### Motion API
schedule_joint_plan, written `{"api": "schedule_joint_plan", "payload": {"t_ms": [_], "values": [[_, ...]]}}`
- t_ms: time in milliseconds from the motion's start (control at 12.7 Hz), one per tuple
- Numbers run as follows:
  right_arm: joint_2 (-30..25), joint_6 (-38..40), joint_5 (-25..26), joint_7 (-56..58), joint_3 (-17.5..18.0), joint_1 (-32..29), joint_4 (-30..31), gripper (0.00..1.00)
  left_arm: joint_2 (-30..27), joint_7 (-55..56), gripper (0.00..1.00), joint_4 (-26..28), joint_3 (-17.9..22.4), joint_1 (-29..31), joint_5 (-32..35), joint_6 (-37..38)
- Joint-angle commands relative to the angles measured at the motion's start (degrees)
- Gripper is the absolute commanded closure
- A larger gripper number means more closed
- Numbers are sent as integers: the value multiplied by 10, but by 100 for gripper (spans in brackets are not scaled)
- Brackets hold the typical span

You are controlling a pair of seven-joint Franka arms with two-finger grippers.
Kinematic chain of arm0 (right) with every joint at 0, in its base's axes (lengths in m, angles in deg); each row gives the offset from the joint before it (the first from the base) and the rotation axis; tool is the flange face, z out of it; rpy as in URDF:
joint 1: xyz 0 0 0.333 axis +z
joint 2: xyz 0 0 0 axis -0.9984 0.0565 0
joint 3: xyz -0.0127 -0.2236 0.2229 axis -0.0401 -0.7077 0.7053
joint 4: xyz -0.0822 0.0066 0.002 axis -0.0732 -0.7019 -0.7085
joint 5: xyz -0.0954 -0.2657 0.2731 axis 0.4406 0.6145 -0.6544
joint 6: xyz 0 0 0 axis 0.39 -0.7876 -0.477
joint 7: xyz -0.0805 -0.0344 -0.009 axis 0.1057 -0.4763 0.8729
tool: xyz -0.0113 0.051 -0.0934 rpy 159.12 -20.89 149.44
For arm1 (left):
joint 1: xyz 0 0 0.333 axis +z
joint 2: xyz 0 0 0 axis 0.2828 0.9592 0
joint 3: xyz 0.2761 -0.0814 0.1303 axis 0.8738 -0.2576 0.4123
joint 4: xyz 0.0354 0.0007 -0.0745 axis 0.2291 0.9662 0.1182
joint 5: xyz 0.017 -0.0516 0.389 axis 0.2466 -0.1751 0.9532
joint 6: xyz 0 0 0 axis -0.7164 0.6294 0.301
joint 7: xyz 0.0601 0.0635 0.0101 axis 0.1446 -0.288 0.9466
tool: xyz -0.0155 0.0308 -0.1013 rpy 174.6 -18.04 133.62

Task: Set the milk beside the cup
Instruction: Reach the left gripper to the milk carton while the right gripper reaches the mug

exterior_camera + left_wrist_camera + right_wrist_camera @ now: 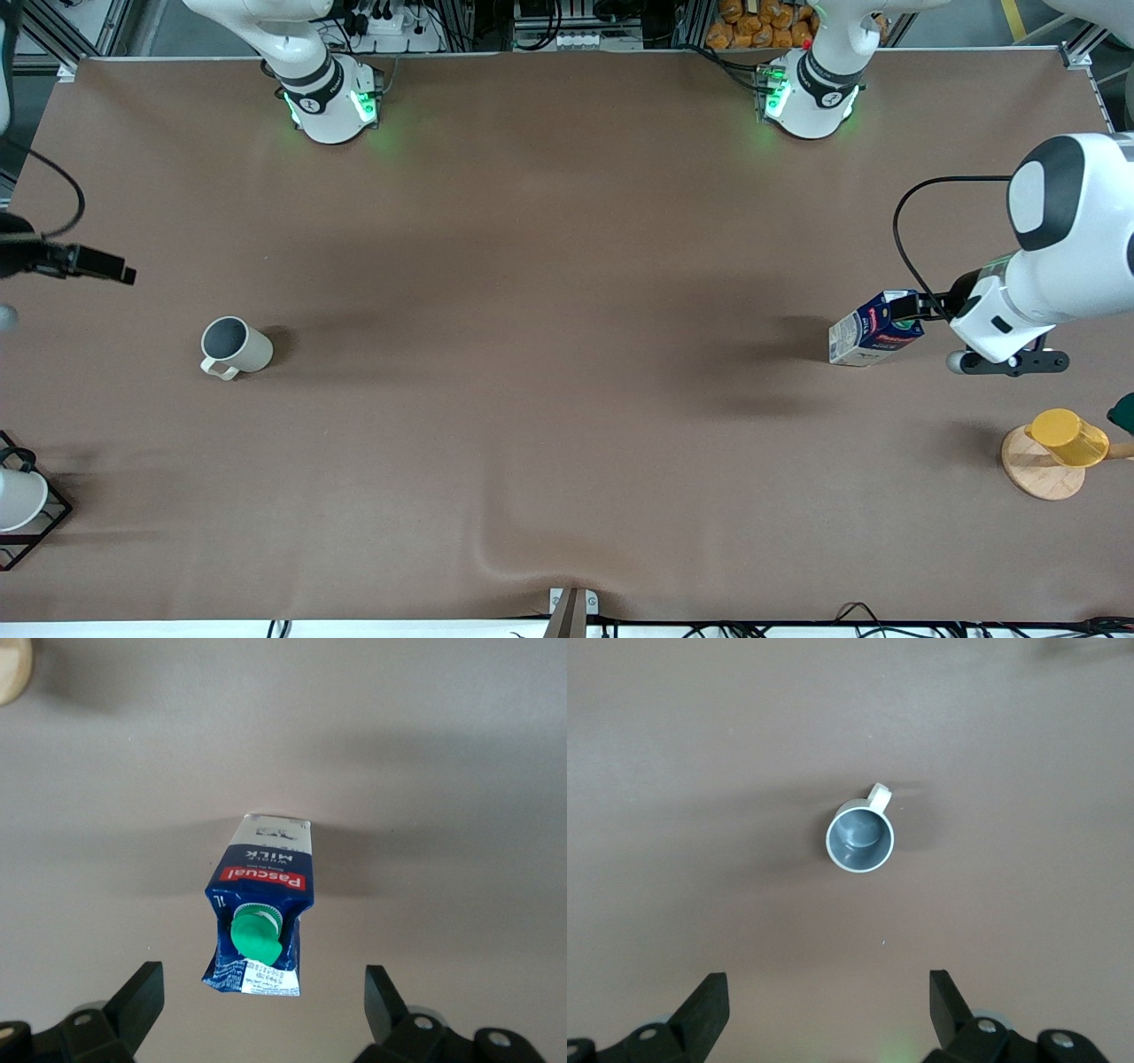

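Fingers [142, 992] spread wide above the "Pascual WHOLE MILK" milk [261, 908]; right fingers [709, 1001] wide over the cup [860, 838].

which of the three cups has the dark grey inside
The beige-grey mug with the small pale handle, toward the right arm's end. The yellow cup hangs on a wooden mug stand; the white cup sits in a black wire frame.

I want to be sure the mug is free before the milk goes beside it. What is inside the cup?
Nothing shows inside the cup: the right wrist view looks straight down onto its bare dark grey bottom. The right gripper hangs open above it. The milk stands apart, toward the left arm's end.
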Motion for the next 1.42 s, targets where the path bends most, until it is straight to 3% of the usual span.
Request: {"api": "schedule_joint_plan", "payload": {"t_ms": [0, 236, 865, 1022, 1101, 1337], "values": [[32, -42, 10, 9, 6, -17, 10, 0, -34, -9, 0, 62, -2, 1, 14, -41], [56, -154, 7, 50, 6, -40, 69, 0, -36, -9, 0, 93, -3, 1, 23, -77], [139, -194, -30, 104, 7, -64, 74, 0, -32, -9, 0, 115, -2, 1, 25, -101], [139, -240, -30, 110, 7, -63, 113, 0, -33, -9, 0, 122, -3, 1, 25, -101], [137, -261, -30, 121, 7, -62, 132, 6, -33, -10, 0, 122, -3, 1, 25, -101], [137, -273, -31, 123, 7, -62, 156, 10, -29, -9, 0, 133, -2, 1, 25, -119]]}}
